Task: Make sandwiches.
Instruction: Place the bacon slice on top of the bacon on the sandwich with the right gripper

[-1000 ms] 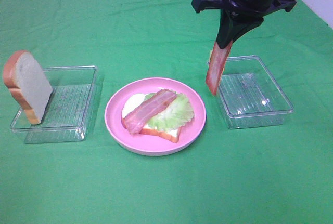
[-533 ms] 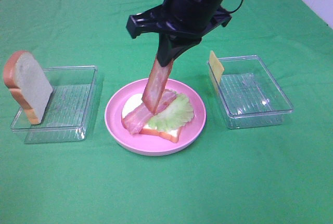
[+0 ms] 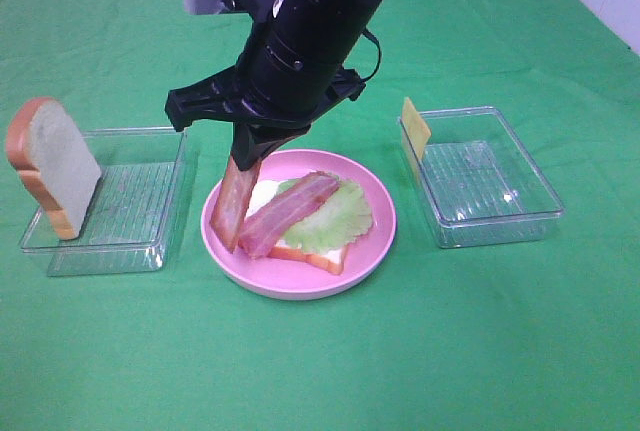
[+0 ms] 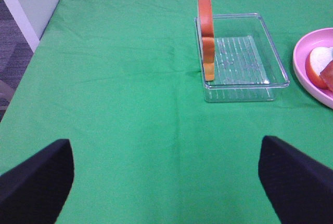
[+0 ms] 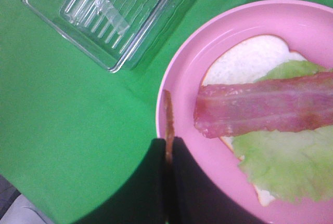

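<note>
Green cloth covers the worktop (image 3: 500,351). Near its middle sits a round pink plate (image 3: 378,241) carrying a white bread slice with orange-brown crust (image 3: 312,257), a pale green lettuce leaf (image 3: 338,219) on that, and a reddish-pink bacon strip (image 3: 290,213) lying across the leaf. The right hand (image 3: 246,154), stretched across the middle, is clenched on a second bacon strip (image 3: 232,209). This strip hangs with its lower end at the plate's left rim, and I cannot tell if it touches. The right wrist view shows it edge-on between the dark fingers (image 5: 151,182). The left hand (image 4: 166,182) is spread wide over the cloth, grasping nothing. A second bread slice (image 3: 55,166) stands upright at the left end of a clear plastic tray (image 3: 150,221). Right of the plate, another clear tray (image 3: 500,213) holds a yellow cheese square (image 3: 414,129) propped against its left wall.
</note>
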Controlling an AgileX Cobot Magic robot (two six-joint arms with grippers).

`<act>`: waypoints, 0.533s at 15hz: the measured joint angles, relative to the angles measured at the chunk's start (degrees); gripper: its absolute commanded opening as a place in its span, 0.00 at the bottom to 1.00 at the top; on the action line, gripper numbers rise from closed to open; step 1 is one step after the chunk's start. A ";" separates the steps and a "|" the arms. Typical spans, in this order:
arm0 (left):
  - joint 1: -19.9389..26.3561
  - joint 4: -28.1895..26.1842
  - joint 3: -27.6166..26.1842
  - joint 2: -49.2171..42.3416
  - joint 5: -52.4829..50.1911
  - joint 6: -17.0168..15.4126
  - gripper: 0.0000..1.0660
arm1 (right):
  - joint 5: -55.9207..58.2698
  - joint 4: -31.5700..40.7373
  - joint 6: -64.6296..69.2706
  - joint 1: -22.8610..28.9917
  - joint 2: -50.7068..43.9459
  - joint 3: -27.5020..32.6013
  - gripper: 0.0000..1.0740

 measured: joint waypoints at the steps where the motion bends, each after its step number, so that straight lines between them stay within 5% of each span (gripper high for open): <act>1: 0.00 0.00 0.00 0.00 0.00 0.00 0.84 | -0.52 0.00 0.00 0.00 0.46 0.00 0.00; 4: 0.00 0.00 0.00 0.00 0.00 0.00 0.84 | -1.55 -4.35 0.06 0.00 2.81 0.00 0.00; 8: 0.00 0.00 0.00 0.00 0.00 0.00 0.84 | -1.55 -20.11 7.05 0.00 3.95 0.00 0.00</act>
